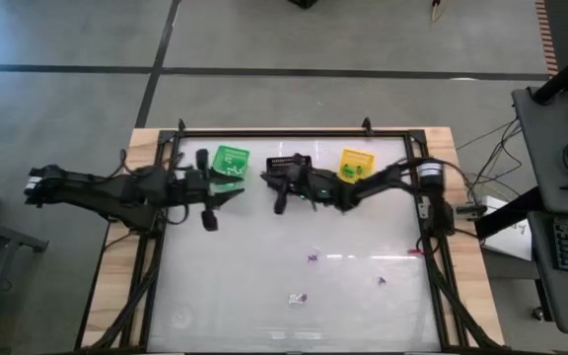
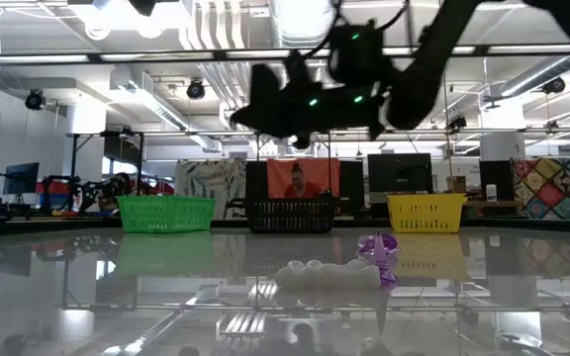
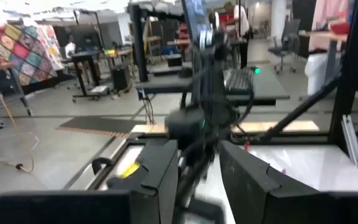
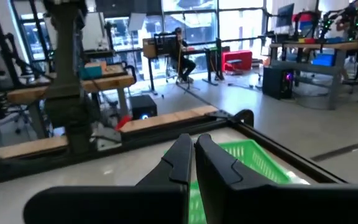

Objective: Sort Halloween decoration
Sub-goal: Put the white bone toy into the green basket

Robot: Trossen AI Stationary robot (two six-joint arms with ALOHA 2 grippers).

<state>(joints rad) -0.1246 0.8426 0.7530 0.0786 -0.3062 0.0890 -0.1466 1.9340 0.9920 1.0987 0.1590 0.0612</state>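
Note:
Tiny trinkets lie loose on the glass table: a purple one (image 1: 313, 258), a white and purple one (image 1: 297, 298) and another purple one (image 1: 382, 281). The low view shows a white trinket (image 2: 315, 273) and a purple one (image 2: 379, 250) close by. My right gripper (image 4: 193, 157) is shut, with nothing showing between its fingers. It hangs level above the table by the black basket (image 1: 290, 162) and points at the green basket (image 4: 247, 158). My left gripper (image 3: 197, 180) is open and level, just in front of the green basket (image 1: 230, 163), facing the right arm.
Three small baskets stand in a row along the far edge: green (image 2: 166, 213), black (image 2: 293, 215) and yellow (image 2: 426, 211). A black frame (image 1: 264, 133) borders the glass. Both arms hang near the far edge, their grippers close to each other. The trinkets lie nearer the front.

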